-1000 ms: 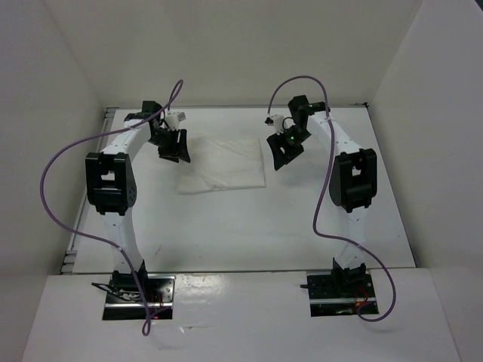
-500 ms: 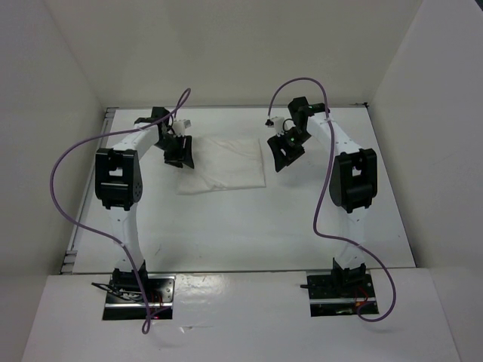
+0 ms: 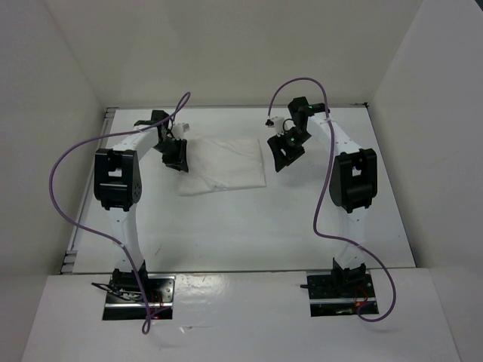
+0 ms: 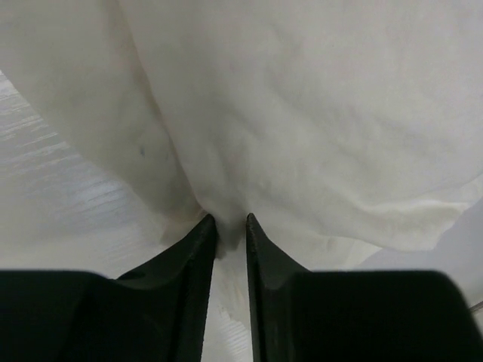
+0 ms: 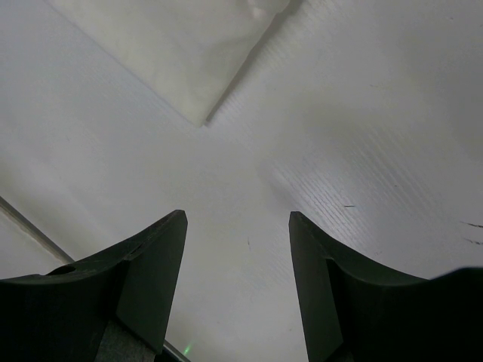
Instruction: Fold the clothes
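Observation:
The clothes (image 3: 226, 164) are one white garment, folded into a rough rectangle at the back middle of the table. My left gripper (image 3: 178, 158) sits at the garment's left edge. In the left wrist view its jaws (image 4: 231, 220) are drawn close together with a bunched fold of the clothes (image 4: 302, 113) pinched between the tips. My right gripper (image 3: 281, 157) hovers open just past the garment's right edge. In the right wrist view it (image 5: 238, 219) holds nothing, and a corner of the clothes (image 5: 173, 45) lies ahead of it at the upper left.
The white table (image 3: 241, 226) is boxed in by white walls at the left, back and right. Purple cables (image 3: 56, 181) loop from both arms. The arm bases stand at the near edge.
My left gripper came down onto the garment's left edge and its jaws closed in on the fabric. The right arm stayed still.

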